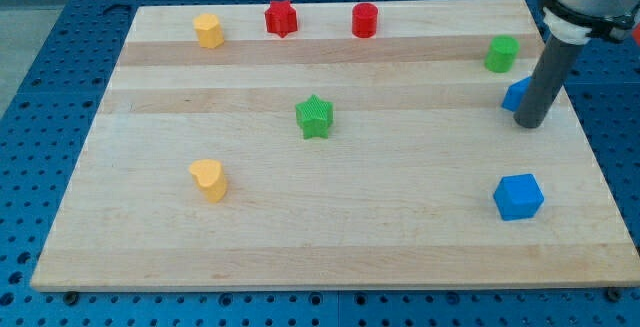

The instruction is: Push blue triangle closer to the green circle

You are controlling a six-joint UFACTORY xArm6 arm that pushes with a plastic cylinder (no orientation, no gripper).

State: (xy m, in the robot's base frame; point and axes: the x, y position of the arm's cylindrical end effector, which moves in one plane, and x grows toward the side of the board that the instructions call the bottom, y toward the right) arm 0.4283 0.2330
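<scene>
The blue triangle (515,95) lies near the board's right edge, mostly hidden behind my rod; only its left part shows. The green circle (501,54) is a short green block just above it and slightly to the left, with a small gap between them. My tip (530,124) rests on the board at the blue triangle's lower right side, touching it or very close to it. The rod rises from there toward the view's top right.
A blue cube (518,197) sits below my tip at the lower right. A green star (315,117) is mid-board and a yellow heart (209,180) at the lower left. A yellow hexagon (208,30), a red star (281,18) and a red cylinder (364,20) line the top edge.
</scene>
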